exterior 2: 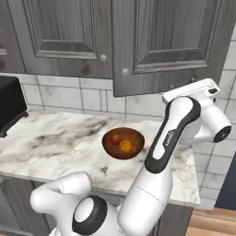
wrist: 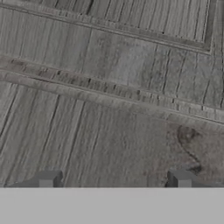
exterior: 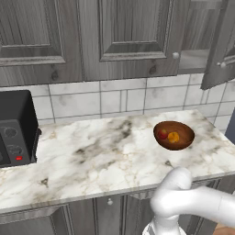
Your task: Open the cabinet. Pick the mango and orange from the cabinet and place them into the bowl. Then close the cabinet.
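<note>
Grey wood-grain door panel lies directly ahead of the gripper [wrist: 114, 181] in the hand view, very close; both finger tips stand wide apart with nothing between them. From the right base view, the hand sits in front of the right-hand door of the cabinet [exterior 2: 170, 44], which hangs open over the bench [exterior 2: 55, 143].

Task status, as judged: mango [exterior: 162, 134] and orange [exterior: 173, 137] both lie in the bowl [exterior: 183, 140], touching, so closing the doors remains.

Risks from here:
- Pushing the panel off-centre or at an angle could let the tips slide along the wood and leave the door ajar.
- A fast swing could make the door rebound from the frame.
- The left-hand door [exterior: 133, 32] looks nearly shut; whether it is fully seated cannot be told. If missed, the cabinet remains open.
- The forearm passes beside the bowl; a low sweep could knock it.

Writing: a small dark mark on the forearm [exterior 2: 169, 137] is too small to read. The black appliance [exterior: 16, 128] shows no legible label.
</note>
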You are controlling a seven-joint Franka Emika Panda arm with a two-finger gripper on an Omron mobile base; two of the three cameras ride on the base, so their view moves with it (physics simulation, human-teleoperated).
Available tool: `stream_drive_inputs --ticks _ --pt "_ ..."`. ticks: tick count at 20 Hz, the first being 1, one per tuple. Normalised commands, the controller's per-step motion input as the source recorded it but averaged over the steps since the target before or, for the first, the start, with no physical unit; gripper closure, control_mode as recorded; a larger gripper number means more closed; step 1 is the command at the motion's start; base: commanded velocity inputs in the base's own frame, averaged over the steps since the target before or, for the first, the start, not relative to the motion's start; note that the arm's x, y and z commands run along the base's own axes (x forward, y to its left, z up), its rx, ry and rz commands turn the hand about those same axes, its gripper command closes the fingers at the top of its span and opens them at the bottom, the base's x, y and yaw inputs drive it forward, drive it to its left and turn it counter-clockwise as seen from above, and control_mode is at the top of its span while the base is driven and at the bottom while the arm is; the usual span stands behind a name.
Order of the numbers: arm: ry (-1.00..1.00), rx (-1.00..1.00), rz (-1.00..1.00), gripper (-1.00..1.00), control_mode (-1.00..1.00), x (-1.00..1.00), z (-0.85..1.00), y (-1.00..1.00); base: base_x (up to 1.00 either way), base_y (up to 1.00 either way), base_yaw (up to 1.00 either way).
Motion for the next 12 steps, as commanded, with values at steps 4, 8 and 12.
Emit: stream_drive_inputs --ticks 4,8,12 --pt "0.0 0.22 -0.15 -1.0 -1.0 0.63 0.27 0.5 0.0 0.0 0.0" --pt "0.0 0.25 -0.09 -1.0 -1.0 0.84 0.47 0.42 0.0 0.0 0.0" --pt "0.04 0.22 -0.01 -1.0 -1.0 0.46 0.72 0.7 0.0 0.0 0.0"
